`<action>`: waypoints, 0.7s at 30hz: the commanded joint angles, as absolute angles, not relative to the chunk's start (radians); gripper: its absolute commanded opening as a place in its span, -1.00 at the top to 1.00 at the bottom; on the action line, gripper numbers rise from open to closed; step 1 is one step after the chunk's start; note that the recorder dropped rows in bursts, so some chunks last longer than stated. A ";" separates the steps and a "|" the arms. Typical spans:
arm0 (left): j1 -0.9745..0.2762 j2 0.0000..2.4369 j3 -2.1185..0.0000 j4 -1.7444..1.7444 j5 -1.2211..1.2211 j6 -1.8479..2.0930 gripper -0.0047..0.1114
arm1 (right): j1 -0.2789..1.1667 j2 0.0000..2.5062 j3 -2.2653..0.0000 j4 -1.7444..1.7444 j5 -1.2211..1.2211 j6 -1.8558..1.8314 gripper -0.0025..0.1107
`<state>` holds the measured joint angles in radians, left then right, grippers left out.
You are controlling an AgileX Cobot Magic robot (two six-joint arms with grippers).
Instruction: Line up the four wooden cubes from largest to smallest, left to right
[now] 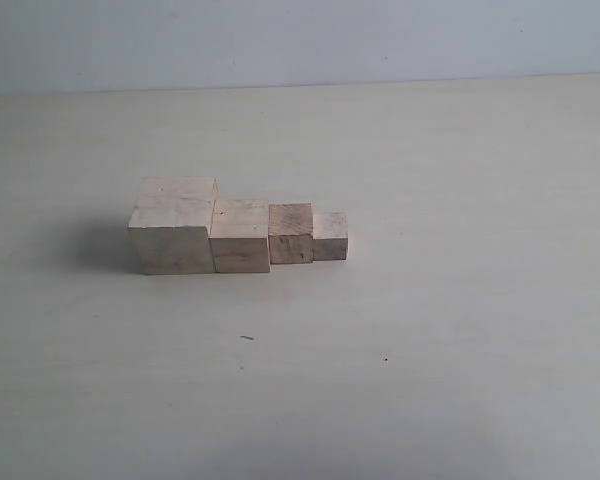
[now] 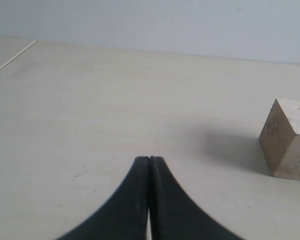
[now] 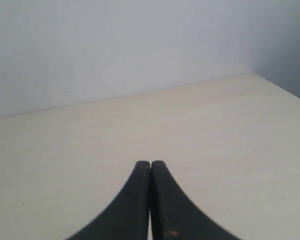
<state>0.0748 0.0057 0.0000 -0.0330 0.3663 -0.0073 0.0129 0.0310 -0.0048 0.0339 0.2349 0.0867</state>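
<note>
Four pale wooden cubes stand touching in a row on the table in the exterior view. From left to right they are the largest cube [image 1: 174, 226], the second cube [image 1: 241, 235], the third cube [image 1: 290, 233] and the smallest cube [image 1: 330, 236]. Neither arm shows in that view. My left gripper [image 2: 149, 159] is shut with nothing in it, well above bare table; one pale cube [image 2: 288, 140] stands ahead and off to one side, well apart from it. My right gripper [image 3: 150, 163] is also shut and empty, with no cube in its view.
The pale table [image 1: 460, 340] runs back to a plain light wall [image 1: 300, 40]. Its far edge [image 3: 140, 95] and a side edge [image 3: 285, 90] show in the right wrist view. A small dark speck [image 1: 247, 338] lies in front of the cubes.
</note>
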 commanded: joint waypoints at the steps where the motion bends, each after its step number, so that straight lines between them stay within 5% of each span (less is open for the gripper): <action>1: 0.067 0.000 0.000 -0.030 0.354 -0.006 0.92 | 0.006 0.024 0.000 0.068 0.263 0.021 0.96; 21: 0.067 0.000 0.000 -0.030 0.354 -0.006 0.92 | 0.023 0.000 0.000 0.061 0.338 -0.058 0.96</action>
<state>0.0748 0.0057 0.0000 -0.0330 0.3663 -0.0073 0.0215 0.0054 -0.0048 0.0640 0.3379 -0.0408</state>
